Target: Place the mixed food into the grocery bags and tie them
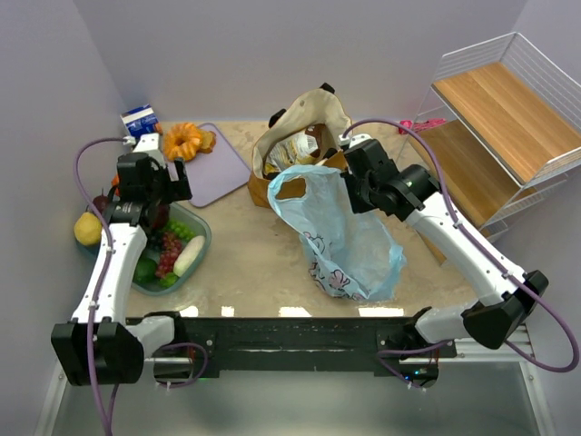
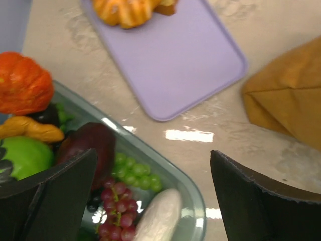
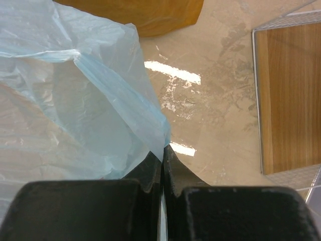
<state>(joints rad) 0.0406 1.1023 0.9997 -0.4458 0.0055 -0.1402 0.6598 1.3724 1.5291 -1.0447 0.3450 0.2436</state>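
Observation:
My left gripper [image 1: 166,182] [image 2: 153,155] hangs open over the clear teal tub [image 1: 204,241] [image 2: 193,196], holding nothing. The tub holds red grapes [image 2: 113,206], green grapes [image 2: 135,173], a dark plum [image 2: 90,145], a green apple [image 2: 25,155], an orange fruit [image 2: 22,83] and a white oblong item [image 2: 158,218]. A yellow pear [image 1: 87,228] lies in the left end of the tub. My right gripper [image 1: 349,186] [image 3: 162,150] is shut on the rim of the light-blue plastic bag [image 1: 345,241] [image 3: 75,100], holding it up. The tan tote [image 1: 304,127] [image 3: 145,15] stands behind it with packets inside.
A lilac cutting board [image 1: 218,163] [image 2: 170,55] lies between tub and tote, with an orange pastry [image 1: 186,139] at its far corner. A blue carton [image 1: 141,120] stands at the back left. A wire rack with wooden shelves [image 1: 499,127] [image 3: 291,100] fills the right side.

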